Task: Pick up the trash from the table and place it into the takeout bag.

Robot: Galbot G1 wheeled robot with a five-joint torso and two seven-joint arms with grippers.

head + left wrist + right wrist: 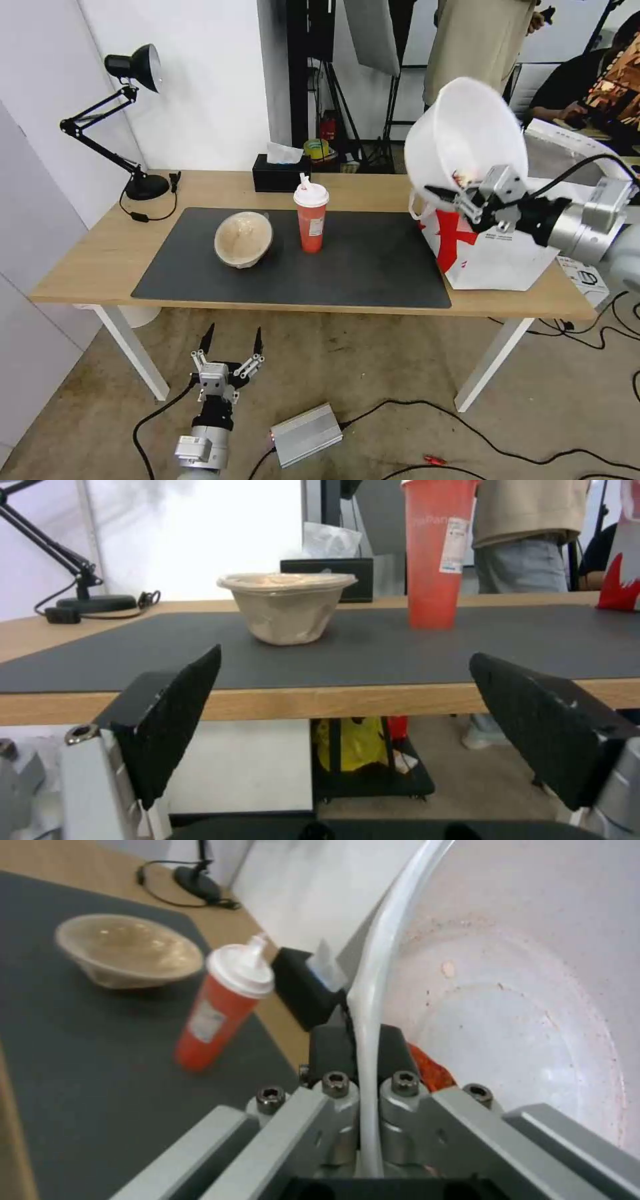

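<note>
Long light-wood table [200, 187] on white legs carries large dark grey mat [373, 267]. Red-and-white takeout bag [493, 257] stands at right end of tabletop, at mat's right edge. Large white round bowl [467, 130] with red scraps hangs tilted above bag, rim clamped between jaws of right gripper [460, 198]. Beige round lidded bowl [243, 239] sits left of mat's centre, tall red drink cup [311, 215] with white lid just beside. Left gripper [231, 341] waits below front edge, jaws apart.
</note>
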